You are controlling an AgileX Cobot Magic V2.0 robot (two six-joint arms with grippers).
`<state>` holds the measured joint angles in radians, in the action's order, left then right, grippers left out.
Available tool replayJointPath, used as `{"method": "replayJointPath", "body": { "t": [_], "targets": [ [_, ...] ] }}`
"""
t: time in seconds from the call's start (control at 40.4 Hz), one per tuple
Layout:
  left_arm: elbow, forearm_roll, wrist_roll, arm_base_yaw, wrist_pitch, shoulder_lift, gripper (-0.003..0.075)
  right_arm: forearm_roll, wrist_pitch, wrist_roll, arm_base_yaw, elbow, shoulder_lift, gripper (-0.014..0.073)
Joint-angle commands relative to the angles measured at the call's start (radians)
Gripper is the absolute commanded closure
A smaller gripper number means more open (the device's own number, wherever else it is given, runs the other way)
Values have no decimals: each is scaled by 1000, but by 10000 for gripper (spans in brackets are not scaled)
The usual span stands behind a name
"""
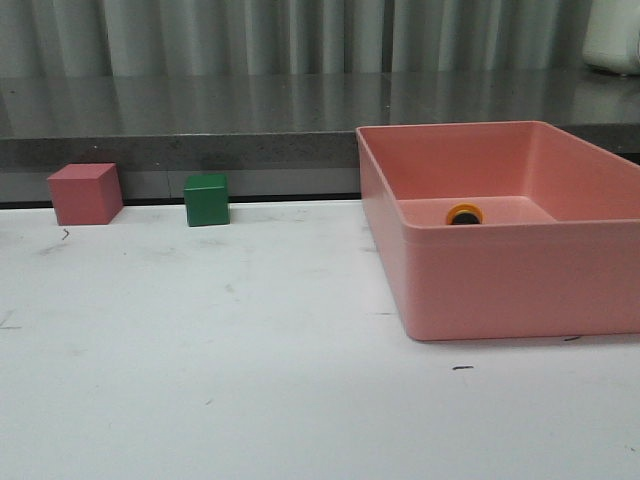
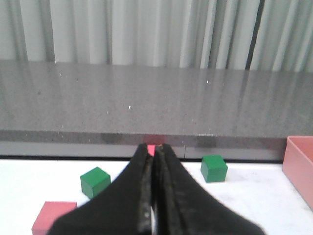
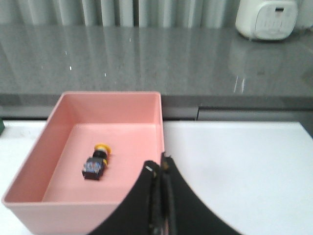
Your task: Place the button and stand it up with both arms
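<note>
The button (image 3: 97, 163) lies on its side on the floor of the pink bin (image 1: 480, 290), in the lower left of the right wrist view; the front view shows only its yellow cap (image 1: 464, 214) above the near wall. Both the left gripper (image 2: 152, 166) and the right gripper (image 3: 161, 178) have their fingers pressed together, holding nothing. Fetching it likely calls for the right fingers to part, drop straight inside the walls and close across the blocky black base, not the rounded, slippery-looking cap. The bin looks like smooth matte plastic; the white desk (image 1: 200, 380) is scuffed.
</note>
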<state>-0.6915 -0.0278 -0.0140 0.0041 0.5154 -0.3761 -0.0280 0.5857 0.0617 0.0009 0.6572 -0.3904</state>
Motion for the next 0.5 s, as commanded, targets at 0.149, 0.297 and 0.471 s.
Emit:
{"method": "replayJointPath", "body": {
  "t": [0.149, 0.297, 0.471],
  "targets": [
    [-34, -10, 0, -6, -67, -102, 740, -7, 9, -14, -3, 34, -92, 663],
    [-34, -10, 0, -6, -67, -139, 741, -7, 8, -14, -3, 34, -98, 663],
    [-34, -10, 0, -6, -67, -159, 741, -6, 8, -14, -3, 34, -98, 663]
  ]
}}
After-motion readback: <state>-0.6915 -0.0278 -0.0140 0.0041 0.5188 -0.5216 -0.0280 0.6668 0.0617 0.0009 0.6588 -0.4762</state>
